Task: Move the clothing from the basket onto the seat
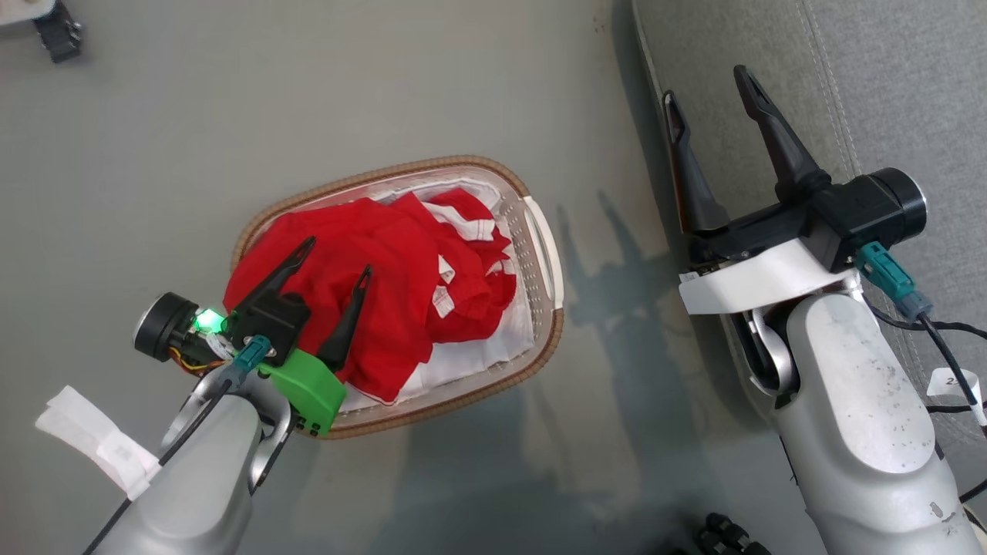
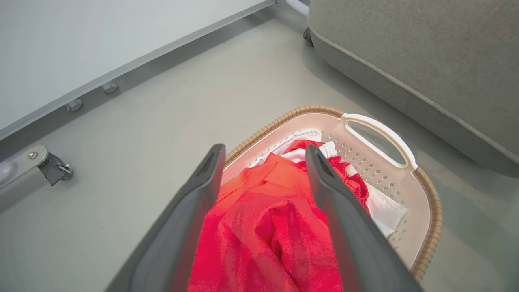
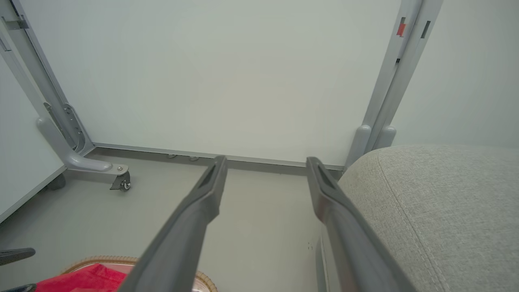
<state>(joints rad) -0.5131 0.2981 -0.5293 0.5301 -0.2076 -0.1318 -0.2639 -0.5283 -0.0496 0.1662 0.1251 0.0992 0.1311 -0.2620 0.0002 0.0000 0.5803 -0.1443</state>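
The red clothing point(image 1: 385, 270) with white striped trim is heaped in the white basket point(image 1: 540, 239), which has a brown woven rim and stands on the floor. My left gripper point(image 1: 338, 254) hovers open over the heap, its fingers spread above the red fabric point(image 2: 259, 227) with nothing held. My right gripper point(image 1: 708, 83) is open and empty over the left edge of the grey seat point(image 1: 910, 92). In the right wrist view the seat point(image 3: 438, 211) lies at the right and a corner of the clothing point(image 3: 81, 278) at the bottom left.
A white liner sheet point(image 1: 478, 354) lies under the garments. The basket stands on grey floor point(image 1: 193, 116) just left of the seat. A white wall panel on a wheeled metal frame point(image 3: 117, 178) stands beyond. A dark caster point(image 1: 58, 35) sits at the far left.
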